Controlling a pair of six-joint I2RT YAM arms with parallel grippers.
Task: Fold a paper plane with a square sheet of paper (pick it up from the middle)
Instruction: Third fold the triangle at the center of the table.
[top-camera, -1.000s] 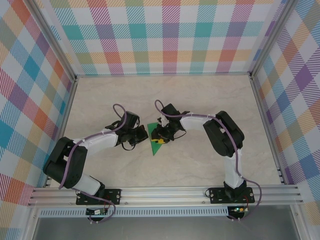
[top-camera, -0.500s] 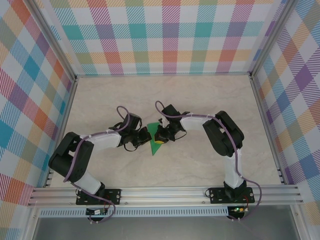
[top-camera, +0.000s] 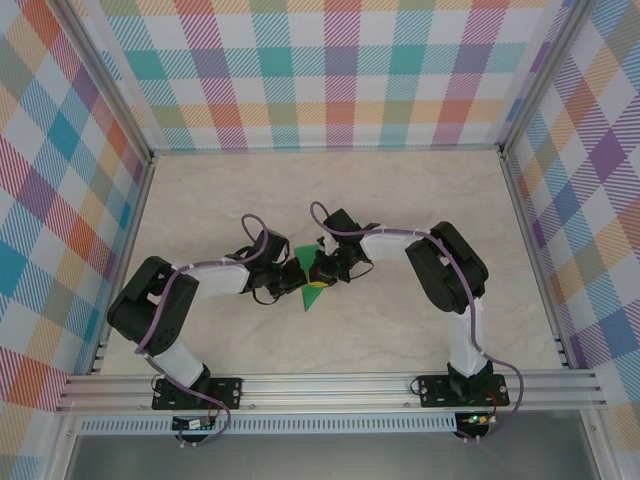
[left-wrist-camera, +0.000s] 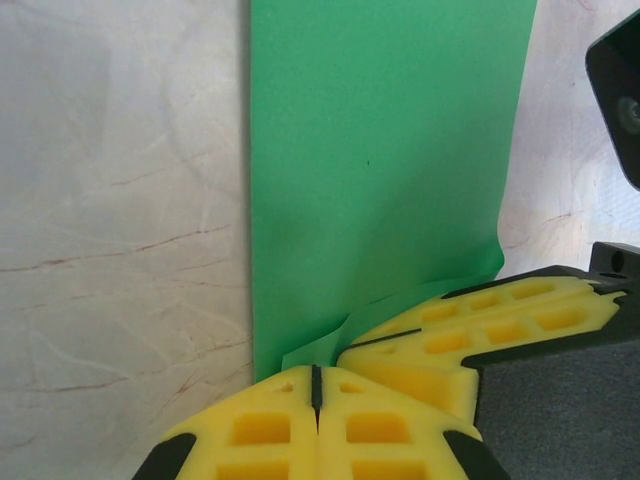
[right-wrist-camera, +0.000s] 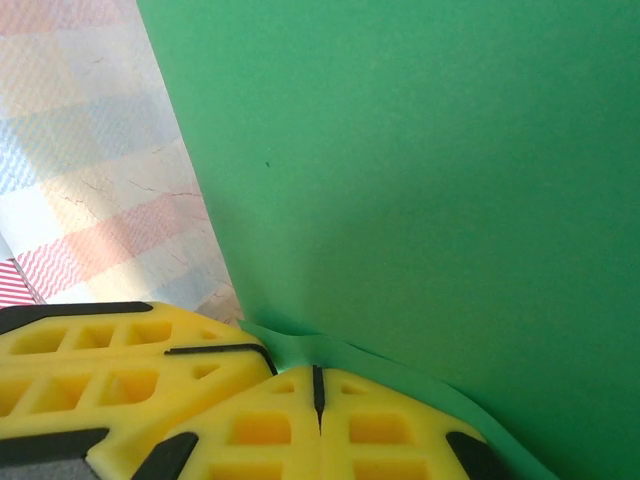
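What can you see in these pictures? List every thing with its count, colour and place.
paper plane: one, green, between the two grippers' tips
table: one, beige marbled, under everything
walls: three, pastel plaid, around the table
frame rail: one, silver, near edge
left arm: one, white and black, left side
right arm: one, white and black, right side
left gripper: one, yellow pads, shut, tips at the paper's edge
right gripper: one, yellow pads, shut, tips at the paper's edge
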